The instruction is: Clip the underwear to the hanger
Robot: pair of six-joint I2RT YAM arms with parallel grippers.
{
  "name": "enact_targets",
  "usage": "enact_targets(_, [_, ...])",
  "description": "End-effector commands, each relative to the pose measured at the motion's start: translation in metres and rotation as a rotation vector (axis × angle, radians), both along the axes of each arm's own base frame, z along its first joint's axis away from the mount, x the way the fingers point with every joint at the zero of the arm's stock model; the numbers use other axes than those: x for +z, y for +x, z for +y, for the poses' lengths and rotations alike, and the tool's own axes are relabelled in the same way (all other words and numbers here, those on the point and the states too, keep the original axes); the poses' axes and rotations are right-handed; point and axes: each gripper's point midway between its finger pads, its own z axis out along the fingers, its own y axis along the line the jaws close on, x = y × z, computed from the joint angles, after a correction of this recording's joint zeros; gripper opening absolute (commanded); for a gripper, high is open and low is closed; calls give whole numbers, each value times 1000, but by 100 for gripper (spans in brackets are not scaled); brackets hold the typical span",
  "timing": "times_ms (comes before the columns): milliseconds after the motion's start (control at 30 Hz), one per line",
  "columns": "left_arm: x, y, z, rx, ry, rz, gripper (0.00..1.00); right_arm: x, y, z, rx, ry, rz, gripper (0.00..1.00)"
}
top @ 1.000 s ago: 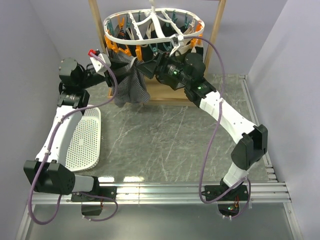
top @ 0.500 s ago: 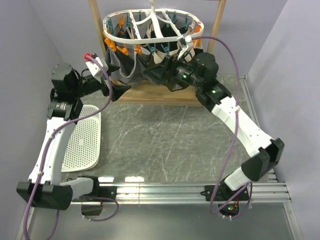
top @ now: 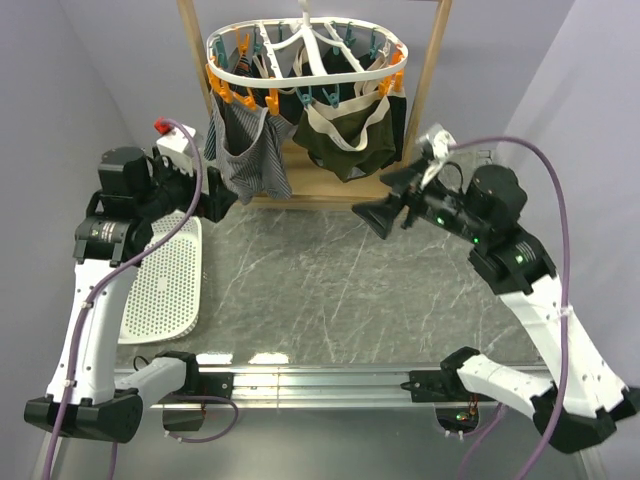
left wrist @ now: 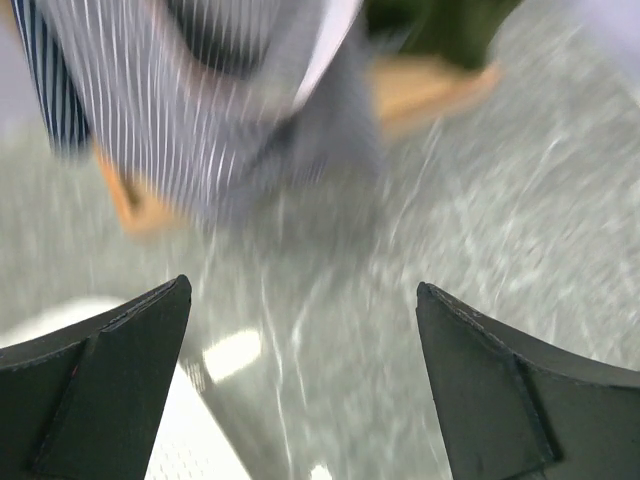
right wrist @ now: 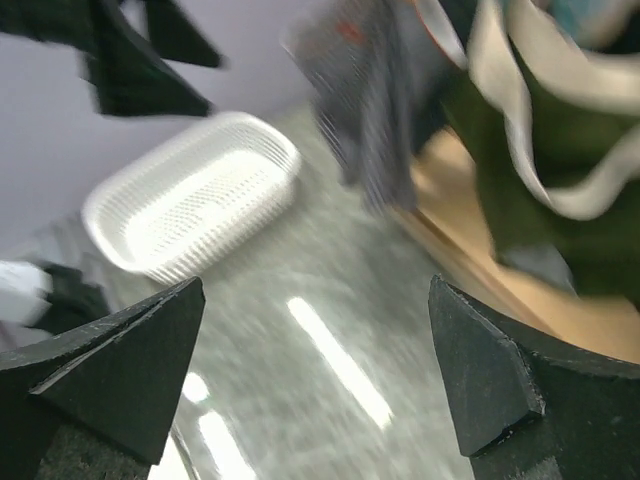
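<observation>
At the back of the table point(top: 330, 290), we find the hanger point(top: 290, 79) suspended inside the wooden frame point(top: 427, 70). We record the underwear point(top: 250, 160) hanging from the orange clips at the ring's front left, with its lower edge loose above the frame's base. Just beside it, to the right, hangs the dark olive pair point(top: 345, 140).

We observe the left gripper point(top: 213, 203) low and to the left of the underwear, near it but not touching. Its fingers point(left wrist: 100, 390) stand wide apart with nothing between them. The left wrist view is blurred, yet it shows the striped cloth ahead of the tips, clear of both.

We observe the right gripper point(top: 375, 215) over the table, right of the garments and apart from them, pointing left. Its jaws are likewise spread wide and hold nothing.

We note a white perforated basket point(top: 165, 280) lying on the left side of the table, beside the left arm.
</observation>
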Motion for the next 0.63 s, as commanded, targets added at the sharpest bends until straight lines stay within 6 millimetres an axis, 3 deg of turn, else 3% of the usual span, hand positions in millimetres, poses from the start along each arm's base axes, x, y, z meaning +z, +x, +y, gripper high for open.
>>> enact_targets(0, [-55, -8, 26, 158, 52, 207, 99, -71, 8, -36, -114, -181, 101, 100])
enact_targets(33, [-70, -11, 26, 180, 36, 262, 99, -81, 9, -50, -153, -208, 113, 100])
enact_targets(133, [-91, -13, 28, 191, 39, 287, 99, -120, 10, -75, -227, -275, 174, 100])
enact_targets(200, [-92, -13, 31, 206, 41, 260, 99, -147, 11, -86, -255, -321, 212, 100])
enact_targets(300, [-110, -8, 35, 235, 57, 286, 99, -174, 11, -102, -302, -326, 274, 100])
enact_targets(433, [-134, -3, 39, 254, 74, 304, 99, -182, 7, -110, -343, -258, 300, 100])
enact_targets(600, [-139, -2, 36, 246, 60, 307, 100, -186, 1, -124, -394, -232, 295, 100])
